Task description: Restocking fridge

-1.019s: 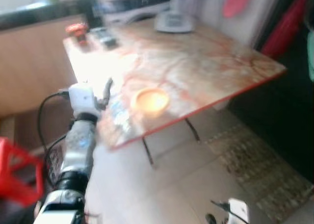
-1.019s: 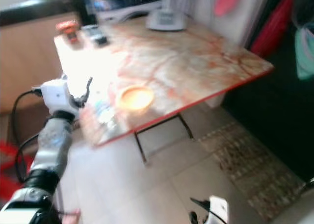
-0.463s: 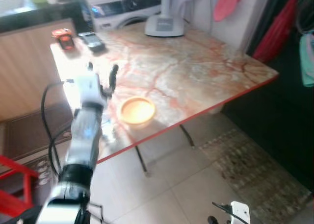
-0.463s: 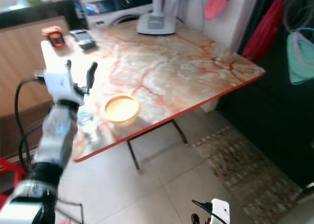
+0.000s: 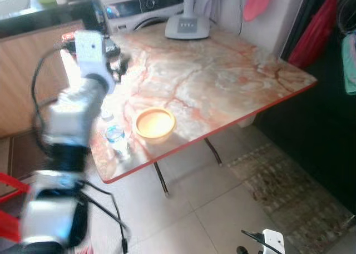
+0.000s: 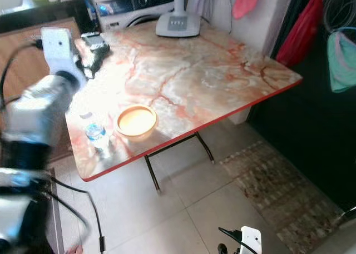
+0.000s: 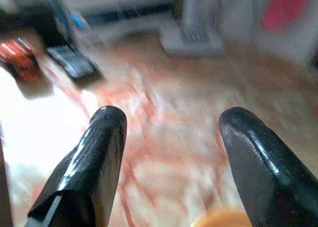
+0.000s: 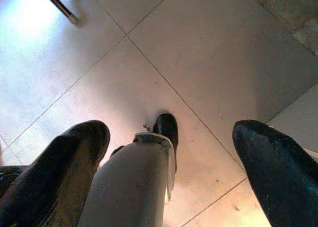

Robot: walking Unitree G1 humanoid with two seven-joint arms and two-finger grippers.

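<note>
1. The left gripper is raised above the near left part of the marble-patterned table; its 2 black fingers stand wide apart with nothing between them.
2. In the left wrist view, beyond those fingers, lie a dark phone and a red object on the tabletop, with the grey base of a fan farther back; this view is blurred.
3. A small clear water bottle with a blue label stands upright near the table's front left corner, apart from the raised gripper.
4. An orange bowl sits just beside the bottle, close to the red front edge of the table.
5. The right gripper hangs low over the tiled floor, fingers spread wide and holding nothing; the robot's own leg and foot show between them.
6. A patterned mat lies on the floor to the right of the table.
</note>
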